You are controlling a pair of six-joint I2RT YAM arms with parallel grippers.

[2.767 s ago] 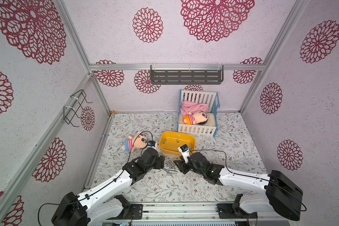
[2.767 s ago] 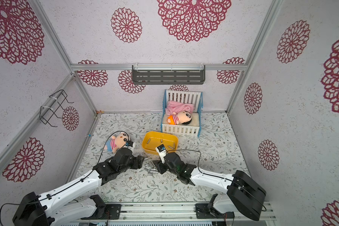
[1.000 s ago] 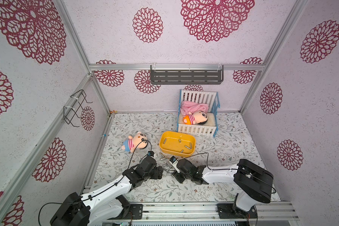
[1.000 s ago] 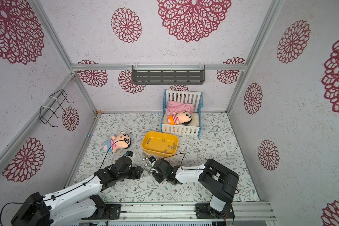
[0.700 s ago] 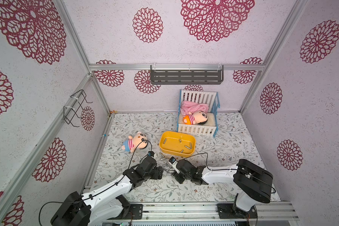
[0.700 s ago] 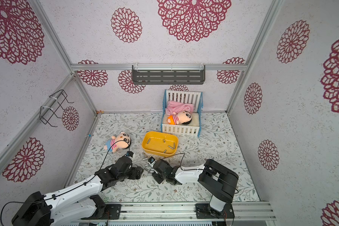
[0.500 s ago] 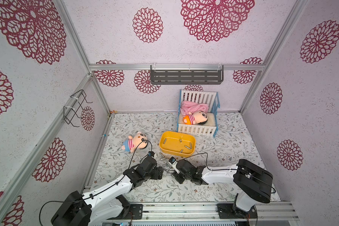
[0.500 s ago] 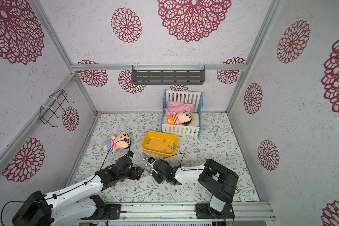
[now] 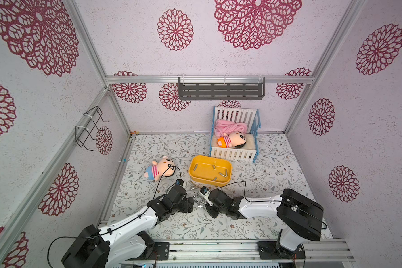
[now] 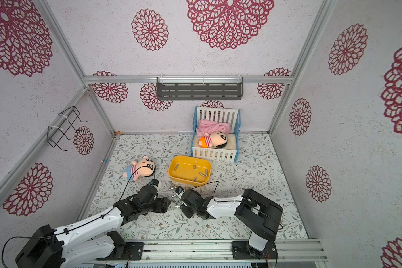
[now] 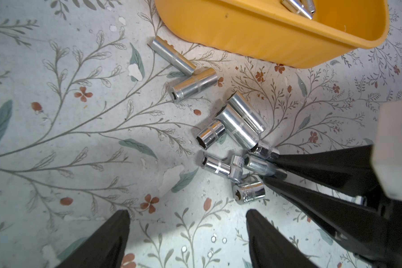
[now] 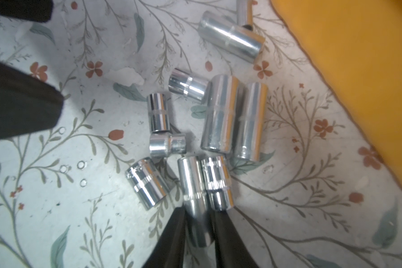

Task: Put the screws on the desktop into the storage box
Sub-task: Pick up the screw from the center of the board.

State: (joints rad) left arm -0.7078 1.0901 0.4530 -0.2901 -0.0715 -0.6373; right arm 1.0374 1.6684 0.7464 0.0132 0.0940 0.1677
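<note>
Right pincer [image 12: 199, 222] pinching the long chrome screw [image 12: 192, 185]; grip looks seated, but the view's blurry. Short neighbour [image 12: 216, 183] touches it, so lift straight up, slowly. Left pincer [image 11: 187, 215] spread, idle by the pile [image 11: 230, 148]. Storage box [image 9: 207, 181] just beyond on the bench [image 9: 265, 176], few screws [image 9: 222, 174] inside.

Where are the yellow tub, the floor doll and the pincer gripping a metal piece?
yellow tub [image 9: 207, 182]: top view, front wall.
doll [image 9: 155, 170]: top view, striped shirt.
right pincer [image 12: 199, 215]: right wrist view, between fingertips, gripping screw [image 12: 192, 185].
</note>
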